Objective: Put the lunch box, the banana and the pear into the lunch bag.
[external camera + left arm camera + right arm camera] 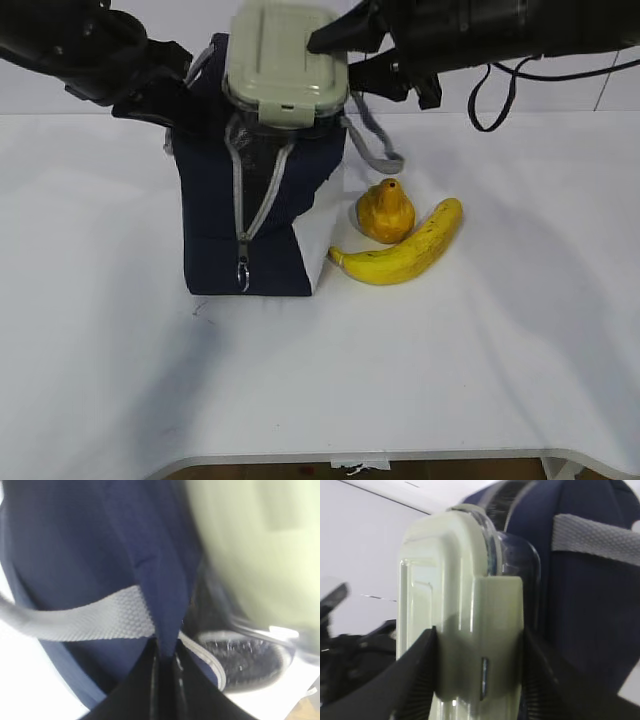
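Observation:
The navy lunch bag (pixel 255 215) stands upright on the table, its zipper undone at the top. My left gripper (pixel 166 652) is shut on a fold of the bag's navy rim fabric beside a grey strap (pixel 85 617), at the bag's upper left. My right gripper (pixel 479 645) is shut on the lunch box (pixel 465 610), clamping its sage-green lid clip side. The lunch box (pixel 285 62) hangs tilted over the bag's mouth. The pear (pixel 385 210) and the banana (pixel 405 250) lie on the table just right of the bag, touching each other.
The white table (pixel 480 360) stretches wide in front and to the right, with its front edge near the bottom. A black cable (pixel 490 100) dangles from the right arm above the table's back right.

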You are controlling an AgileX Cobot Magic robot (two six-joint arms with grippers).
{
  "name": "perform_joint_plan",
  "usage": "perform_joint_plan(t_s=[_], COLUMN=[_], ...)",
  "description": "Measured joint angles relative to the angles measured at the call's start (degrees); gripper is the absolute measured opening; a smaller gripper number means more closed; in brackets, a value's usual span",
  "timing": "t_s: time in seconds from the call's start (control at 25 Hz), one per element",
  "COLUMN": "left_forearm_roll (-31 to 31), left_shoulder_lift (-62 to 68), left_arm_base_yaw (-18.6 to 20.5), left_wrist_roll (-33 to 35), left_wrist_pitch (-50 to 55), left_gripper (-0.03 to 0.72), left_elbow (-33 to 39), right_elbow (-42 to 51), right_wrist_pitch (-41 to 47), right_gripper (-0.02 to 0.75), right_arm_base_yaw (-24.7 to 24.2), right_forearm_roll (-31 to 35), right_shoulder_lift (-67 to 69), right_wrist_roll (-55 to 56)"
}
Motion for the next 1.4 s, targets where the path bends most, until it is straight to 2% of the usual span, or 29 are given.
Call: perform_joint_plan(t_s=[0.28,0.36,0.6,0.84,1.12,1.4], left_forearm_roll=[-0.3,-2.5,-6.6,-6.9,-5.8,-3.0], left_shoulder_lift=[-1.0,-1.1,-1.1,-1.1,0.4,2.2], left_arm_base_yaw=[0.0,0.0,0.0,0.0,0.0,0.0], left_wrist_roll=[0.0,0.0,0.0,0.0,0.0,0.0], left_wrist_pitch=[0.6,0.6,0.6,0.6,4.3,5.4], left_gripper=[-0.006,-0.006,-0.006,-0.006,-0.006,-0.006], left_elbow=[-0.1,-0.1,-0.1,-0.1,-0.1,-0.1], right_elbow=[0.0,-0.5,-3.8,-4.6,-4.9,-6.1], right_wrist_pitch=[-3.8,-4.4,-4.5,-7.9,-12.1,-12.4], right_gripper=[0.367,0.367,0.367,0.367,0.367,0.367], right_arm_base_yaw=[-1.3,-1.2,3.5,8.2,8.5,8.5], right_forearm_roll=[-6.9,-7.2,-6.6,-5.1,-4.3,-2.6], right_shoulder_lift=[3.5,4.1,6.8,7.7,12.4,17.1], right_wrist_roll=[0.5,0.6,0.6,-1.8,-4.3,-5.4])
